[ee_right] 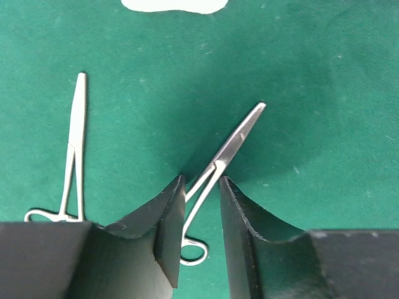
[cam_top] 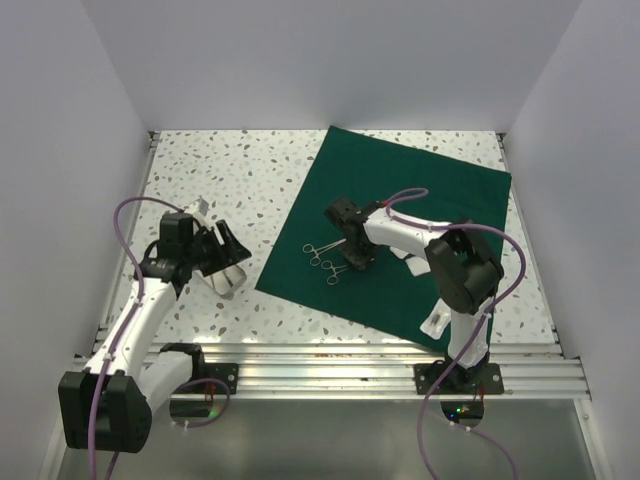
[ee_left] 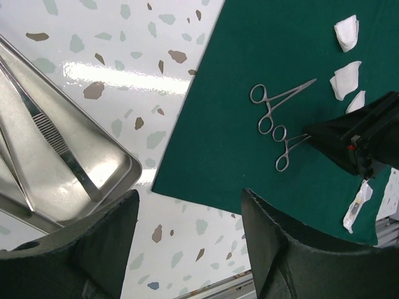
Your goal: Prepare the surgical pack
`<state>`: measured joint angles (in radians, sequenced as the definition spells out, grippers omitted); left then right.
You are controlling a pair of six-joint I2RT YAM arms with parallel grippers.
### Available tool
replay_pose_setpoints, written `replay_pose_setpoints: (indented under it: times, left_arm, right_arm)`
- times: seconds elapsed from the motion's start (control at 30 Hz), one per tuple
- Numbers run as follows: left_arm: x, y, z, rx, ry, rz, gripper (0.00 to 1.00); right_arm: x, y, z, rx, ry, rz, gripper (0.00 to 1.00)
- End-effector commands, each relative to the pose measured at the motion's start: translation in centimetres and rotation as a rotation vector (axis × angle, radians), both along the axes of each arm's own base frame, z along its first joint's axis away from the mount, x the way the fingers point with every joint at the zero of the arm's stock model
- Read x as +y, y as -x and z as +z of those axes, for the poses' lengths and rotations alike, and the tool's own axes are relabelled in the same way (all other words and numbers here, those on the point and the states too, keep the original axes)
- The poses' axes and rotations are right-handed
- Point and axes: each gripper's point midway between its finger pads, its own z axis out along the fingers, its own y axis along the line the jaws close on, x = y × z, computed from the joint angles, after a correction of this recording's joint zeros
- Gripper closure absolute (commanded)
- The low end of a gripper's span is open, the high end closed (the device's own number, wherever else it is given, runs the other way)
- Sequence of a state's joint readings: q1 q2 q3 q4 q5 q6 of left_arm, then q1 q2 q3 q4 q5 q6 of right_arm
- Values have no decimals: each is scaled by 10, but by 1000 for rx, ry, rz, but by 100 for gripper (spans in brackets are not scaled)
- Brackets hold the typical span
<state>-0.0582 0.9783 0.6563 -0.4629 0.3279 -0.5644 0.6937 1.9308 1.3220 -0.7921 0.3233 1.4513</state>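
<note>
The dark green drape lies flat on the speckled table. Two steel forceps rest on it near its left edge. My right gripper is down over the nearer forceps. Its jaws straddle the shanks, narrowed but still open, with a slit beside the right finger. The other forceps lies to the left. White gauze pads sit further along the drape. My left gripper hangs open and empty beside the steel tray.
Long tweezers lie in the tray. A small white packet sits near the drape's front corner. White walls enclose the table on three sides, and an aluminium rail runs along the near edge.
</note>
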Motion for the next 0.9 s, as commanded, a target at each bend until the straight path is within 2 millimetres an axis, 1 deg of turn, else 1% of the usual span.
replay_pose_setpoints:
  times: [0.0,0.17,0.23,0.3,0.37,0.4,0.47,0.5,0.53,0.6,0.63,0.7,0.73,0.77,0.8,0.83,0.87]
  left_arm:
    - [1,-12,21,-54,6,12,30]
    - [-2,-13,24,-59,12,-12,30]
    - [-2,-13,26,-66,13,-20,30]
    - [-4,-13,28,-77,16,-34,30]
    - [-8,-13,31,-93,25,-66,30]
    - [-10,-13,32,-103,26,-88,30]
    - [-16,-13,35,-115,49,-124,28]
    - [-19,-13,36,-126,58,-145,28]
    - [-26,-10,38,-131,89,-181,27]
    - [-34,-11,45,-167,128,-222,23]
    - [-43,-11,50,-199,162,-260,21]
    - [-56,-8,53,-207,201,-300,20]
    - [-61,-7,49,-194,212,-316,20]
    - [-67,-9,52,-213,220,-333,20]
    - [-78,-6,51,-201,235,-356,20]
    - [-84,-5,45,-180,243,-363,19]
    - [-90,-8,47,-198,255,-374,20]
  right_arm:
    - [2,-3,-5,-4,1,-49,69]
    - [4,0,-10,26,-6,-36,73]
    - [5,0,-8,33,-1,-25,78]
    - [5,-1,-1,28,3,-13,82]
    - [5,-3,5,13,3,1,87]
    - [5,-5,11,-2,-6,5,89]
    - [5,-7,17,-11,-8,30,97]
    - [5,-8,18,-21,-13,43,100]
    - [7,-10,25,-40,-24,57,100]
    - [12,-11,28,-64,-45,128,100]
    - [14,-13,37,-90,-52,178,100]
    - [14,-17,41,-137,-62,226,100]
    - [15,-17,50,-170,-75,250,100]
    - [13,-18,54,-194,-66,294,100]
    - [14,-19,54,-221,-73,318,100]
    - [13,-19,57,-232,-69,336,100]
    - [12,-19,63,-250,-63,367,100]
